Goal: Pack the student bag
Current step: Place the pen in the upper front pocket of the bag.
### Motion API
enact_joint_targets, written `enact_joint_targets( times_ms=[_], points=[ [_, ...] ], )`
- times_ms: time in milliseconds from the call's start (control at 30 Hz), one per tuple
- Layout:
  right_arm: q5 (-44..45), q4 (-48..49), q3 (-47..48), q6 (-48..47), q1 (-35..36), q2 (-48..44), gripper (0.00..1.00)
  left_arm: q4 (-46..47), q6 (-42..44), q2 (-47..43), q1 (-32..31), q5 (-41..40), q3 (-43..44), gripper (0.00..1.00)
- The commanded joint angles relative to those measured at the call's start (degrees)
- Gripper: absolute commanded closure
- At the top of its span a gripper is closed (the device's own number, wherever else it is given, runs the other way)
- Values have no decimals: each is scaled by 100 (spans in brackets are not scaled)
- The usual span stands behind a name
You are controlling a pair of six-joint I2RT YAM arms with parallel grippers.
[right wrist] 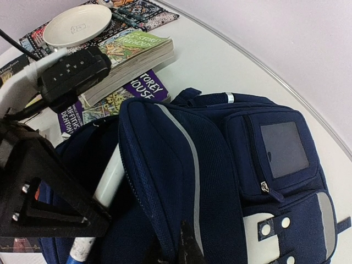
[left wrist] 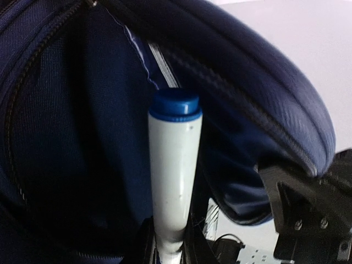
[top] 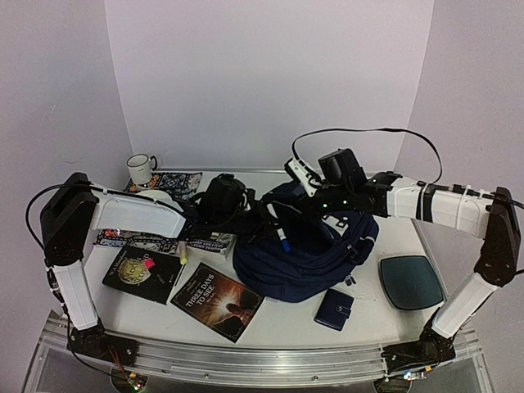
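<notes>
student bag (right wrist: 220,165) pinched by right tool (right wrist: 184,248), left tool (left wrist: 168,250) w/ marker (left wrist: 173,170) inside.

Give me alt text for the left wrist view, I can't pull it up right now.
A white marker with a blue cap, gripped at its lower end by the left jaws, points cap-first into the open student bag. Dark navy fabric and a zip track fill the frame around it.

THREE DAYS TO SEE, on book (top: 217,301)
</notes>
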Motion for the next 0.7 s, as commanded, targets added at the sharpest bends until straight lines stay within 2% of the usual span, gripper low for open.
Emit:
enact_joint_targets(
  times_ms=[0, 200, 300, 433, 667],
  points=[
    [-91, 671, 110, 166, 59, -119, 100, 636, -488, 289, -17, -226, 471, 96],
    [-73, 688, -36, 286, 58, -133, 100, 892, -790, 758, -8, -277, 864, 84],
    [95, 688, -65, 318, 58, -137, 100, 940, -765, 780, 24, -371, 859, 70],
    [270, 688, -64, 374, 58, -106, 100, 970, -643, 594, 79, -578, 655, 53],
    [408, 658, 43, 412, 58, 57, 100, 938, 117, -100, 130, -876, 0, 38]
  ],
)
